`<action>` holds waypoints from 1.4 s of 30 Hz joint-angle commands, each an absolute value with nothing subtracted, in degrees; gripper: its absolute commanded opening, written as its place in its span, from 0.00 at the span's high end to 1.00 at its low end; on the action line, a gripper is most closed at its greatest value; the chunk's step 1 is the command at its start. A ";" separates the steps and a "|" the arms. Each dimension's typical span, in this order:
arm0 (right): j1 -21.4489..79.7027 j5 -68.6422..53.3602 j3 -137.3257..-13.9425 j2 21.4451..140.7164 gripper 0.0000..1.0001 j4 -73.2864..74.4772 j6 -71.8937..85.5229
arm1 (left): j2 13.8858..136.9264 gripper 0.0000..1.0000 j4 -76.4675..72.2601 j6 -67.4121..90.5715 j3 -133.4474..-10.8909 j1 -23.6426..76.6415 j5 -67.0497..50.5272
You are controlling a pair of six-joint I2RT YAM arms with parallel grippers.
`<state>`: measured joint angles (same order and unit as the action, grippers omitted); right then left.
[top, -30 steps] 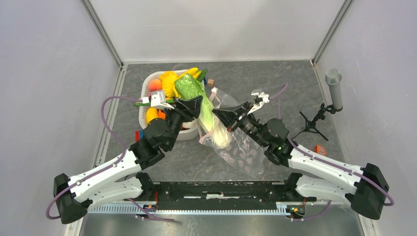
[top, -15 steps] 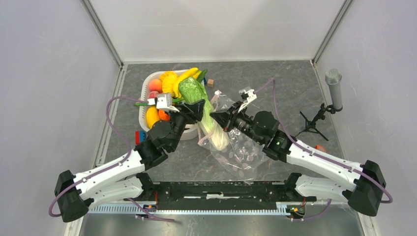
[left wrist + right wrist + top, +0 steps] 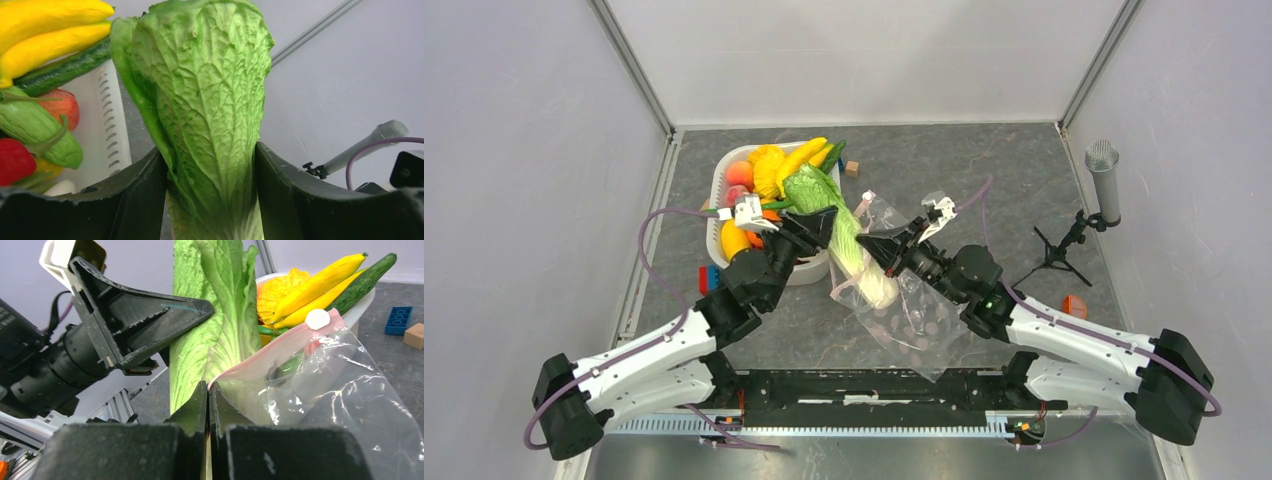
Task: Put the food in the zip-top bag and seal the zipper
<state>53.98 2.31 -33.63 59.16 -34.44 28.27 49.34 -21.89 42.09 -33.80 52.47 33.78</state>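
Observation:
My left gripper [image 3: 820,226] is shut on the napa cabbage [image 3: 844,235], long, green and white; its leafy top fills the left wrist view [image 3: 210,100]. The cabbage's white end sits inside the mouth of the clear zip-top bag [image 3: 919,310]. My right gripper [image 3: 876,245] is shut on the bag's pink zipper strip [image 3: 280,352] and holds the mouth up beside the cabbage [image 3: 210,330]. A white slider [image 3: 317,319] sits on the strip. Yellow bananas [image 3: 802,160], an orange and red fruits lie in the white tub [image 3: 720,186].
A cucumber [image 3: 362,284] lies on the tub. A blue block [image 3: 398,320] and a wooden block [image 3: 852,168] lie behind the bag. Another blue block [image 3: 711,276] lies left of the tub. A microphone on a stand [image 3: 1104,180] and an orange thing [image 3: 1075,305] are at the right.
Both grippers have moved slightly toward the near edge since 0.5 s ago, with the cabbage pushed deeper into the bag. The bag has shifted with them.

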 commanded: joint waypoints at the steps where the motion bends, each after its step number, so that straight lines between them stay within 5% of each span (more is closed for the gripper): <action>1: 54.06 3.14 -34.16 56.24 1.00 -37.43 31.04 | 49.76 0.63 -28.67 48.28 -32.70 52.38 29.72; 12: 53.70 4.28 -37.64 57.20 1.00 -39.92 37.51 | 50.45 0.48 -26.88 48.41 -30.45 52.46 25.47; 21: 51.80 0.20 -35.81 55.75 1.00 -42.63 30.81 | 49.12 0.00 -14.36 31.65 -41.71 52.45 12.73; 26: 48.97 -4.27 -34.43 53.98 1.00 -42.45 34.32 | 47.28 0.00 -7.44 26.05 -45.25 52.13 10.35; 42: 36.33 -18.15 -21.56 59.83 1.00 -82.64 62.36 | 38.86 0.00 5.49 19.64 -48.57 51.68 0.26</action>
